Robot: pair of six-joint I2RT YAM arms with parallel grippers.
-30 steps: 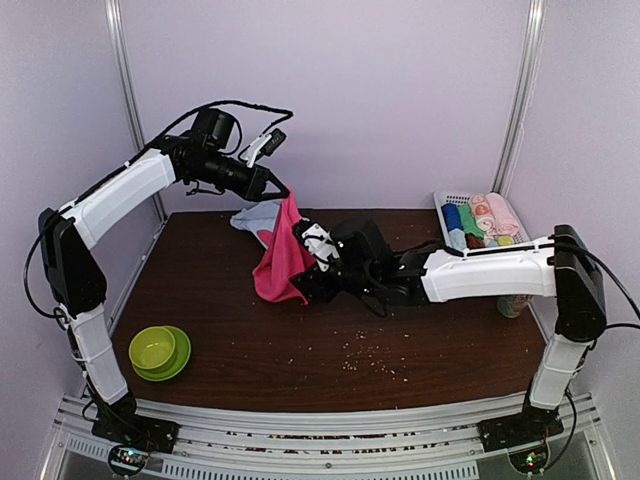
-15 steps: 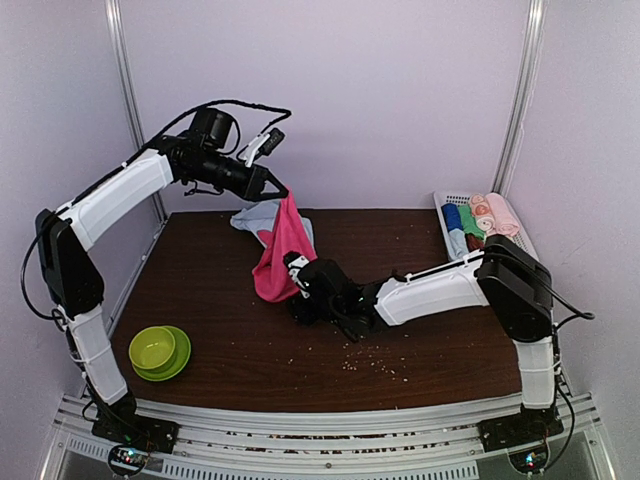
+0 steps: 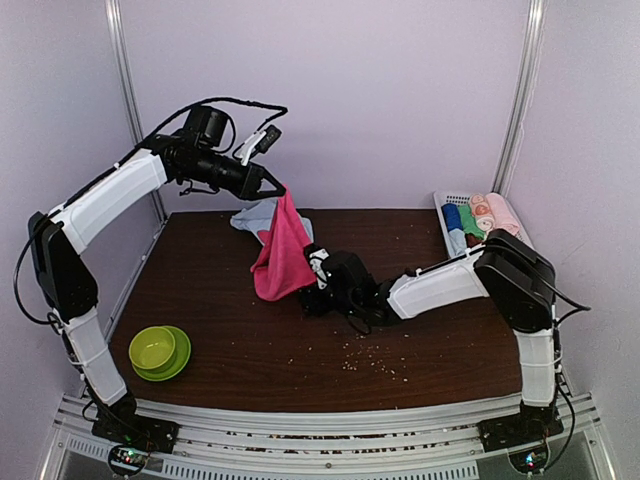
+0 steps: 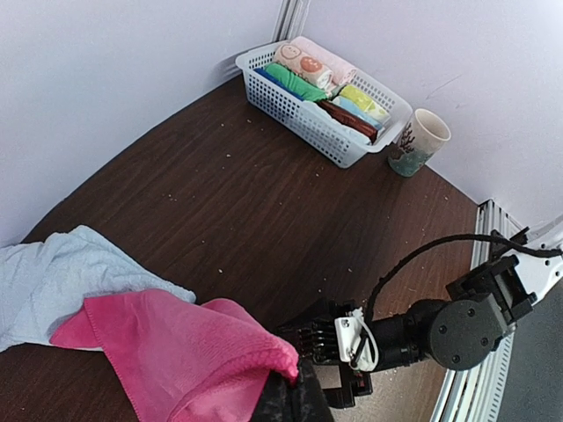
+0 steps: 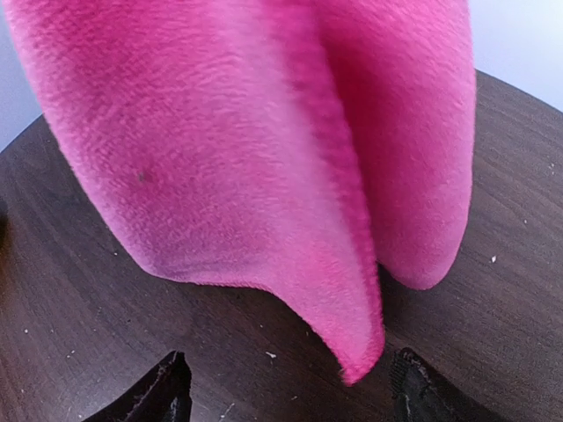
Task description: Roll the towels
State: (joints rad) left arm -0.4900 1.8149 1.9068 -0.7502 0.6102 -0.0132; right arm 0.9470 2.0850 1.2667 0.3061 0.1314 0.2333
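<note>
We see left end effector (image 3: 274, 188) clamped on hanging pink towel (image 3: 283, 255), right end effector (image 5: 290, 391) fingers apart at its hem; blue towel (image 3: 252, 215) behind; basket (image 4: 295, 107), cup (image 4: 420, 141), green bowl (image 3: 155, 348) well apart.

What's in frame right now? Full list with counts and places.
table: 1, dark brown
pink towel: 1, magenta, hanging from the left gripper
light blue towel: 1, pale blue, crumpled on table behind it
basket: 1, white, far right corner
rolled cloths: several, mixed colours, in basket
cup: 1, cream, patterned, beside basket
plate: 1, green, near left
bowl: 1, green, on plate
crumbs: many, pale, scattered on table
left gripper: 1, black, raised, shut on pink towel
right gripper: 1, black, low, open at towel's lower tip
</note>
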